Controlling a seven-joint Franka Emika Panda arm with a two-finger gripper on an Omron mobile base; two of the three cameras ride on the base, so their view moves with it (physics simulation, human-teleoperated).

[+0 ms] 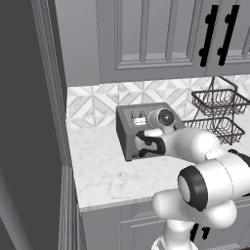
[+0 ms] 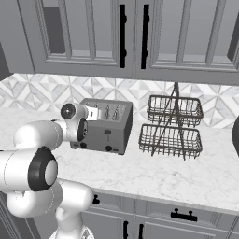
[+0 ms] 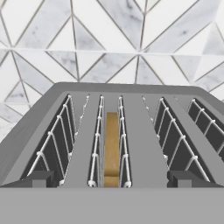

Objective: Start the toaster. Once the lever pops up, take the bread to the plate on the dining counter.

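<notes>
With the gripper (image 3: pixel 111 179) spread wide over the toaster (image 2: pixel 105 126), bread (image 3: pixel 112 146) sits low in its slot, so a reach could miss the lever.

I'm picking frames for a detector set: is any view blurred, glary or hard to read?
Left base view: sharp, flat light, arm hides the toaster front. Right base view: sharp, soft shadow under the wire basket rack. Hand view: crisp, no glare; bread clear in its slot, strong perspective stretch.

Even, flat rendered light; soft faint shadows; no glare; sharp focus
</notes>
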